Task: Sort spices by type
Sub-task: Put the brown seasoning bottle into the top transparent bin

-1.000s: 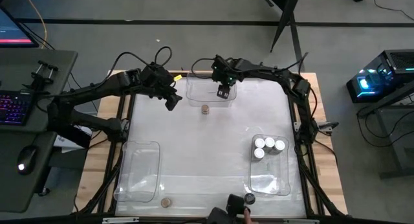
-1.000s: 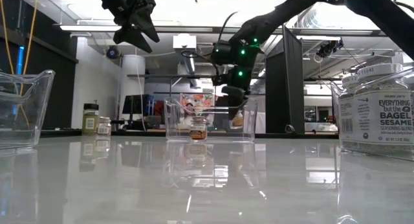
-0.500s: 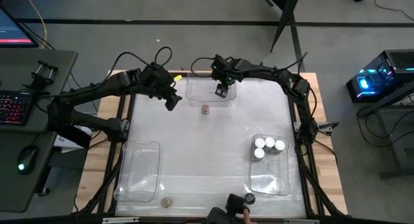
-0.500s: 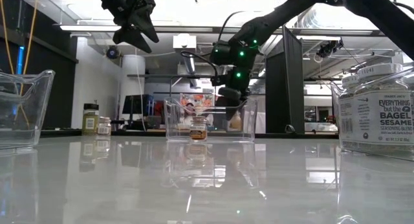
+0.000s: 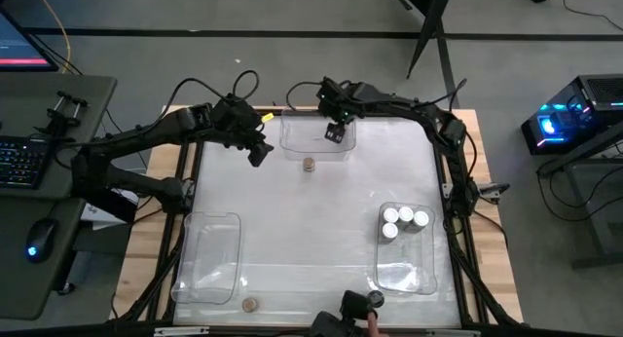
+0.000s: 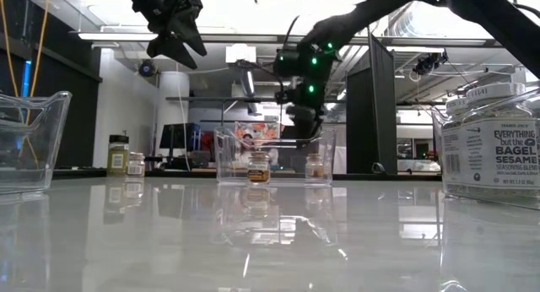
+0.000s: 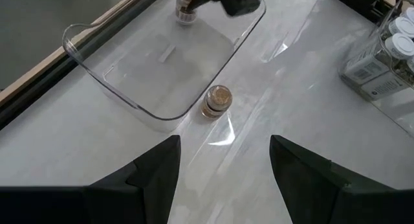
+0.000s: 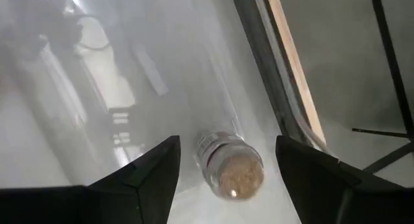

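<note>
Three clear bins on the worktop (image 5: pixel 311 220). The far bin (image 5: pixel 316 134) at far centre holds one tan-lidded spice jar (image 6: pixel 315 166), upright on its floor; the right wrist view shows it between that arm's fingers but untouched. The right gripper (image 5: pixel 334 132) hangs above this bin, jaws apart, nothing held. A second tan-lidded jar (image 5: pixel 309 165) stands on the bare worktop just in front of the far bin, outside it.

The near-right bin (image 5: pixel 406 249) holds four white-lidded jars (image 5: pixel 404 220), grouped at its far end. The near-left bin (image 5: pixel 207 257) shows no jars. A third tan-lidded jar (image 5: pixel 250 304) stands on the worktop near the near edge, just beside the near-left bin's corner. One black-lidded jar (image 5: pixel 376 299) sits at the near edge, centre-right.

Count: tan lids four, white lids four, black lids two.

The left gripper (image 5: pixel 258 154) hovers above the worktop left of the far bin, jaws apart, empty.
</note>
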Controlling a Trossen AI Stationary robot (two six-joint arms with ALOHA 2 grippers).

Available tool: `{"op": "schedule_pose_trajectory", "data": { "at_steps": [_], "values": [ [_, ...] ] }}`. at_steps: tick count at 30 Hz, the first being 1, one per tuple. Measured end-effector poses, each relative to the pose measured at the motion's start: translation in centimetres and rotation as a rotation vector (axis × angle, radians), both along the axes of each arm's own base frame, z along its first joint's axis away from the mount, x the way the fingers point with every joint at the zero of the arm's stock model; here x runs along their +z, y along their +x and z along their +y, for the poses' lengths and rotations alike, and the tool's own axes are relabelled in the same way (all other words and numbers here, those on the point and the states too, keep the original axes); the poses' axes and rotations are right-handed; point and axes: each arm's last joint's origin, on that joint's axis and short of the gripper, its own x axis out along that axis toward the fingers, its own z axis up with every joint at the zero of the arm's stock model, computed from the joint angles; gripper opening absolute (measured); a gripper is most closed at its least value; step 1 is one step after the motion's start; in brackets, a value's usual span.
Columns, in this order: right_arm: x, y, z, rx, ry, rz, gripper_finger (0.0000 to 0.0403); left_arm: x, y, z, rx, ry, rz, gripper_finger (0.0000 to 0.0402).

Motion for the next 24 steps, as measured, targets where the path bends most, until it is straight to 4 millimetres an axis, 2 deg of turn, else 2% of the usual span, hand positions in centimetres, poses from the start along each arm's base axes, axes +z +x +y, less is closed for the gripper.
{"op": "schedule_pose_trajectory", "data": {
  "at_steps": [4,7,11,16,20,22,24],
  "values": [
    [3.3,0.3,0.2,0.046,0.059,-0.052,0.0250,-0.3,-0.4,-0.2,-0.014,-0.022,0.046,0.0225],
    [5.9,0.6,0.7,0.090,0.181,-0.169,0.0250,-0.3,-1.0,-0.6,-0.034,-0.027,0.081,0.0225],
    [8.1,2.2,3.0,0.190,0.365,-0.348,0.0250,0.2,-1.5,-1.2,-0.049,-0.022,0.073,0.0225],
    [7.7,4.8,7.8,0.350,0.344,-0.359,0.0250,0.8,-2.1,-1.7,-0.035,0.024,0.055,0.0225],
    [6.3,6.6,11.9,0.417,0.189,-0.297,0.0244,1.2,-2.6,-1.9,-0.013,0.058,0.046,0.0225],
    [5.5,7.0,13.5,0.420,0.142,-0.250,0.0224,1.4,-2.9,-1.9,-0.013,0.061,0.036,0.0225],
    [4.2,6.9,14.4,0.392,0.135,-0.207,0.0184,1.7,-3.2,-2.1,-0.016,0.065,0.020,0.0225]
  ]
}}
